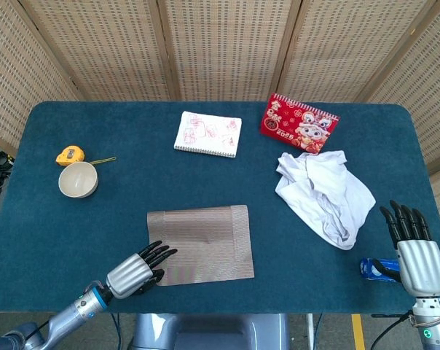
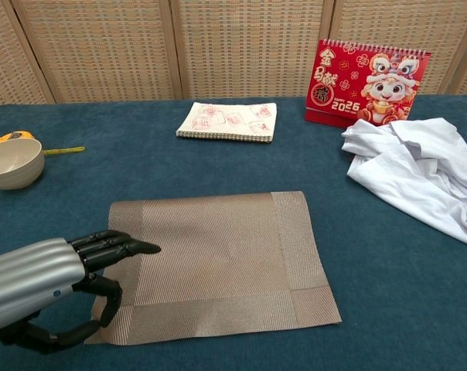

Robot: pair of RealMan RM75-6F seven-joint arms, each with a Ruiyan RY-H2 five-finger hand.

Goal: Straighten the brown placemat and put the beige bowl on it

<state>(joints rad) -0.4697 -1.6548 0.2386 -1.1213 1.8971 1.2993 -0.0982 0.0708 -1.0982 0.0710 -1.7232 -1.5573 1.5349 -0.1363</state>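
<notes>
The left hand (image 1: 135, 270) pinches the brown placemat's (image 1: 202, 240) near-left corner between thumb and fingers, while the beige bowl (image 1: 78, 179) sits well apart to its far left (nearer this hand than the open right hand (image 1: 413, 244)).

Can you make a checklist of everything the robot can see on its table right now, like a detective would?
Surface: blue table, cloth-like top, flat.
Job's things: brown placemat lies folded in half near the front edge, a little crooked; beige bowl stands upright at far left, off the mat, looks empty.
Clutter: yellow tape measure behind the bowl; notebook with red drawings; red calendar standing; crumpled white cloth; small blue object by the right hand, too hidden to name.
Hands: left hand at the mat's front-left corner, thumb on the mat; right hand holds nothing, fingers straight.
Cables: nothing seen on the table.
Surroundings: woven screen panels behind.
</notes>
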